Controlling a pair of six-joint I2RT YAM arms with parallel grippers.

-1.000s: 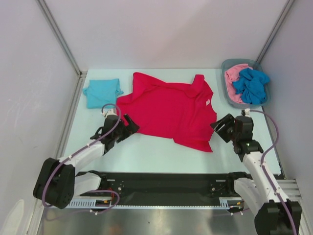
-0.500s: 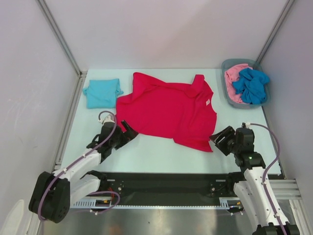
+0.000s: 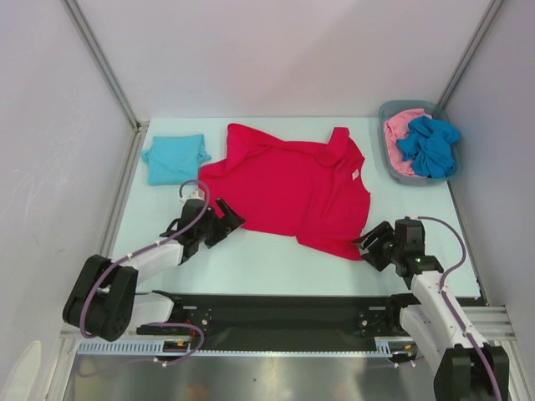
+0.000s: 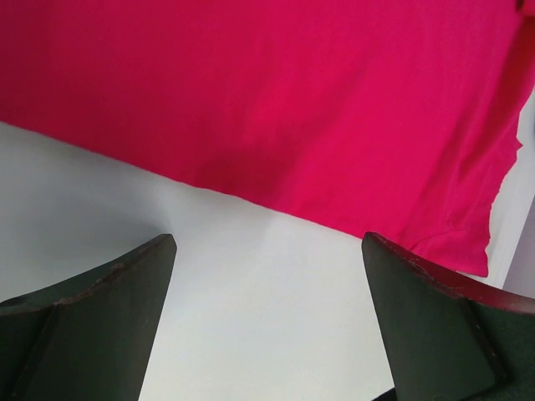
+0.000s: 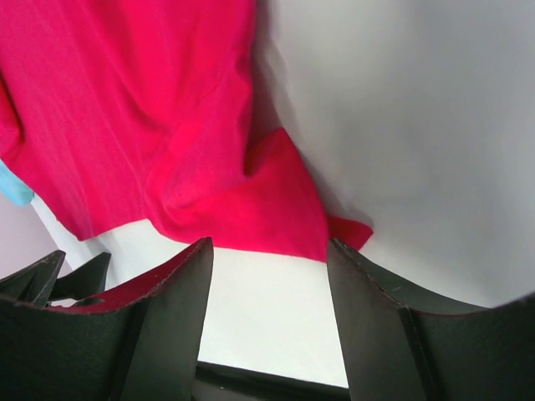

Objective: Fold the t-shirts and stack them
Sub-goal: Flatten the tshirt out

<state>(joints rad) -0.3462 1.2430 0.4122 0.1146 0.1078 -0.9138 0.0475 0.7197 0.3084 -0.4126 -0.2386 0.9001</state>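
A bright red t-shirt (image 3: 288, 185) lies spread, a little rumpled, across the middle of the table. A folded light teal t-shirt (image 3: 175, 158) lies at the far left. Pink (image 3: 399, 134) and deeper blue (image 3: 429, 144) shirts lie crumpled in the bin. My left gripper (image 3: 226, 219) is open and empty, low at the red shirt's near left hem (image 4: 251, 125). My right gripper (image 3: 368, 242) is open and empty, low at the shirt's near right corner (image 5: 284, 209).
The grey plastic bin (image 3: 384, 114) stands at the far right corner. Grey walls with metal posts close in the table on three sides. A black rail (image 3: 276, 313) runs along the near edge between the arm bases.
The left gripper has barely moved at the red shirt's hem. The right gripper has drawn back, down and left toward the shirt's near right corner. The shirts have not moved.
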